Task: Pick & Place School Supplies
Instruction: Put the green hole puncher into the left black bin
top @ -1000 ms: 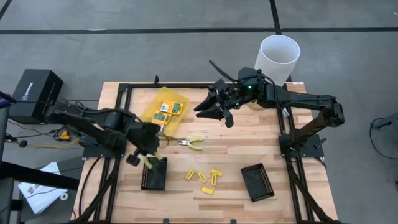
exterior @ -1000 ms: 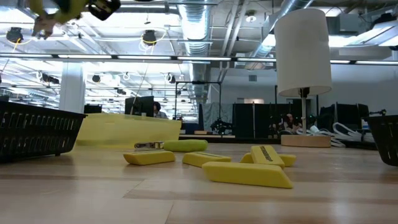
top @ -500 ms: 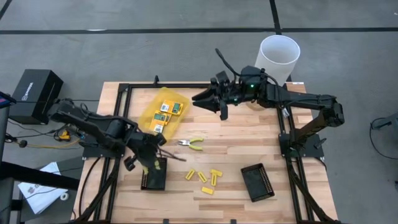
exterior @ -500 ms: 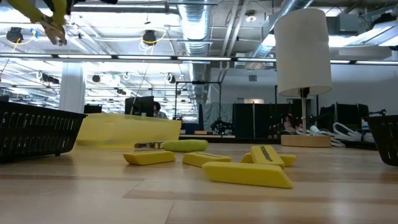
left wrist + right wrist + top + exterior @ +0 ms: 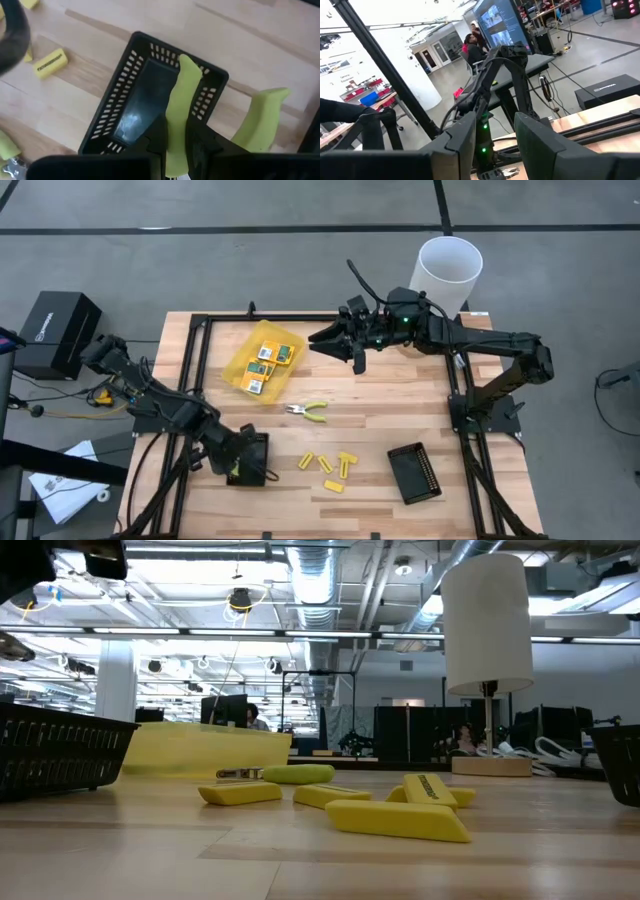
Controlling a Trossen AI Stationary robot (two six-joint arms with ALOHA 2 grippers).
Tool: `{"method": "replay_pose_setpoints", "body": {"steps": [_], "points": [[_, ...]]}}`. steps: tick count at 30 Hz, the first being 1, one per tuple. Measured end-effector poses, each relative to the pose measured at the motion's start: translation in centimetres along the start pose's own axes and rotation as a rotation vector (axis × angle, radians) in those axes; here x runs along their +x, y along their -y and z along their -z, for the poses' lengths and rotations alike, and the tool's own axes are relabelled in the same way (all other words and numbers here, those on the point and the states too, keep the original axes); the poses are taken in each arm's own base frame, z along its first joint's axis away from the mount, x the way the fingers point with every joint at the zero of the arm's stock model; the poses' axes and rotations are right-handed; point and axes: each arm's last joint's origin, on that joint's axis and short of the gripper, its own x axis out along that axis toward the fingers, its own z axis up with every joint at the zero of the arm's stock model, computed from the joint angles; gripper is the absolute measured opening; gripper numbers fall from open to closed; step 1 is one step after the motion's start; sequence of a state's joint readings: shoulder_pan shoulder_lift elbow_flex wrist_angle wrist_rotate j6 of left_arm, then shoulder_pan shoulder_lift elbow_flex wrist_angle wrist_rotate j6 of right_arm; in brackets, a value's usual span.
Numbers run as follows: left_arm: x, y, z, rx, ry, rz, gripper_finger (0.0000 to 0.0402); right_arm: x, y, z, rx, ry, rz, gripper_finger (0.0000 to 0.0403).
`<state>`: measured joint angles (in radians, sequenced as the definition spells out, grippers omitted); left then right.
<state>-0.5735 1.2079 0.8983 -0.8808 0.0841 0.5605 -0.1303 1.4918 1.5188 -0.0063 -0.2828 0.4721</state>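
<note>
My left gripper (image 5: 236, 466) hangs over the left black tray (image 5: 250, 459), shut on a plier-like tool with yellow-green handles (image 5: 182, 95). A second such tool (image 5: 307, 412) lies flat mid-table. Several yellow stubby pieces (image 5: 331, 469) lie near the front. Flat packets (image 5: 268, 357) lie in the translucent yellow container (image 5: 246, 370). My right gripper (image 5: 336, 346) is raised over the table's far middle, open and holding nothing. My left gripper pinches one handle of the tool (image 5: 176, 127) between its two fingers, which come steeply from above. That handle runs on ahead of the fingers over the tray (image 5: 127, 107). The other handle (image 5: 262, 114) splays off to one side, beyond the tray's wall.
A second black tray (image 5: 414, 472) lies near the front right. A lamp with a white shade (image 5: 449, 272) stands near the table's far right corner, and a black box (image 5: 55, 330) sits off the left edge. Bare wood shows between the trays and the container.
My left gripper has carried the tool toward the table's near edge and down, rolling as it went, from beside the yellow container to above the left tray. My right gripper has turned a little in place.
</note>
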Motion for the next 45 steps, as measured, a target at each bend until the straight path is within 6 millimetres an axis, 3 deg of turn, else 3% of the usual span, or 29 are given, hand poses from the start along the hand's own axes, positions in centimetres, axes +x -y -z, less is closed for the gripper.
{"method": "replay_pose_setpoints", "body": {"steps": [7,20,33,40,45], "points": [[0.6,-1.0,-1.0,0.000,0.083,-0.059,0.0031,0.0,0.1,0.0,0.000,0.010,0.020,0.0129],[5.7,-2.3,-2.0,0.072,0.014,0.005,0.0031,0.0,0.1,0.0,0.002,0.003,0.023,0.0129],[6.3,-3.6,-1.2,0.053,0.027,-0.005,0.0031,0.1,-0.3,0.3,-0.003,-0.011,0.014,0.0129],[7.4,-3.3,0.6,0.055,-0.012,0.026,0.0031,0.2,-0.6,0.6,-0.002,-0.023,0.005,0.0129],[7.5,-3.3,0.5,0.055,0.004,0.030,0.0031,0.2,-0.6,0.6,-0.002,-0.023,0.005,0.0129]]}}
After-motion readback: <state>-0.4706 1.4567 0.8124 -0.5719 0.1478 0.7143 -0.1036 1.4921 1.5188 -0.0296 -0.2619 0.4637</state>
